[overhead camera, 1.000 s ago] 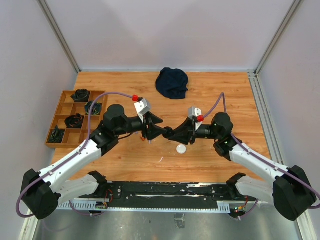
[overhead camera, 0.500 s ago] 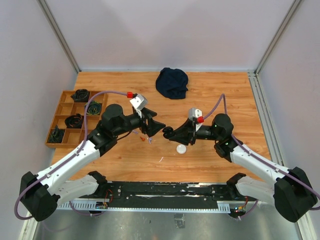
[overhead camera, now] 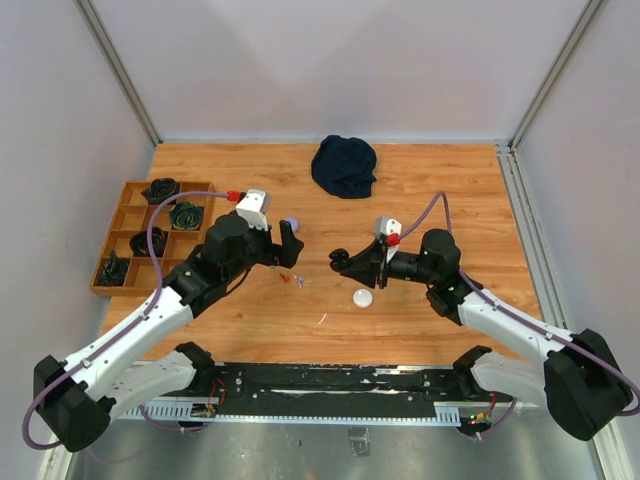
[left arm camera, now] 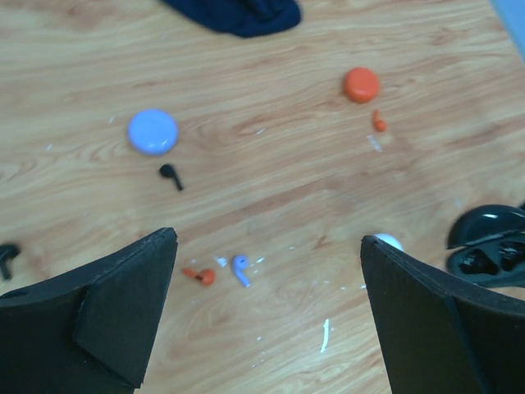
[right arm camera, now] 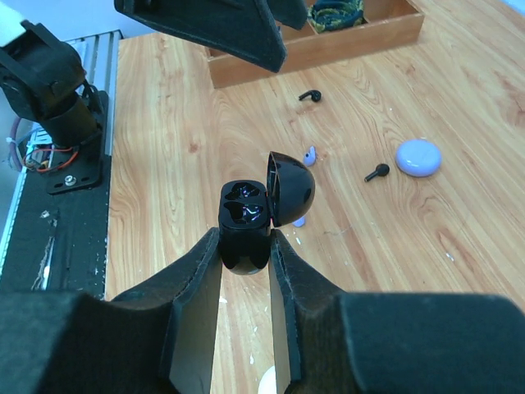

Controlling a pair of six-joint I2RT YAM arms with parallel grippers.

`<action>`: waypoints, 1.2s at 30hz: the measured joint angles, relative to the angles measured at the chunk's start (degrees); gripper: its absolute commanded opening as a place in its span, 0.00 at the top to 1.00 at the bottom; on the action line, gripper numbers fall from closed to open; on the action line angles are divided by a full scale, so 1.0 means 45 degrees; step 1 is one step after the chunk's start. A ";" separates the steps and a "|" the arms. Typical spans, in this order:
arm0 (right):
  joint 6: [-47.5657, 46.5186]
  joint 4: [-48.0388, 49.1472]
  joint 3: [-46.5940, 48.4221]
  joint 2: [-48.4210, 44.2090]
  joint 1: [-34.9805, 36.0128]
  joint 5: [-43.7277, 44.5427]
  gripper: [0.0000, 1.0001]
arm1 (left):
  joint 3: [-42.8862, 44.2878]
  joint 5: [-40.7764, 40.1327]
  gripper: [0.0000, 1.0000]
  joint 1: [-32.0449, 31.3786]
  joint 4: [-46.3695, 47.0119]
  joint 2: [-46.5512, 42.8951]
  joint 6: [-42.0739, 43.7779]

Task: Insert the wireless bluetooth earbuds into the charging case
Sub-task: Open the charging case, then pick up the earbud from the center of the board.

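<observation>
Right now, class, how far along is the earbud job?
Done: black charging case is open, clamped in the right gripper; its wells' contents are unclear. In hand: left gripper is open, empty. Left: black earbud, purple earbud and red-orange earbud lie loose on the table.

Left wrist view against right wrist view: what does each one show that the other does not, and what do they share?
Only the left wrist: the orange case with an orange bud beside it, and the navy cloth. Only the right wrist: the wooden tray and an arm base. Both: the black case, its lid open, which the right end effector holds; the lilac case; and a black bud near it.
</observation>
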 measured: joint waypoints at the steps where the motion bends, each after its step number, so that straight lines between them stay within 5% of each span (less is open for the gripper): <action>1: -0.0019 -0.0034 -0.0010 0.0049 0.0000 0.0063 0.98 | 0.0005 -0.0369 0.01 0.0019 -0.0248 0.0063 -0.0151; 12: -0.0117 -0.0092 -0.0097 0.0267 0.0000 0.0724 0.98 | 0.0423 -0.2531 0.01 0.0583 -0.1321 0.2895 -0.1214; 36: -0.0321 -0.0262 -0.0097 0.0442 0.0000 0.1443 0.97 | 0.5037 -0.2137 0.44 0.1914 -0.1316 1.1395 -0.1355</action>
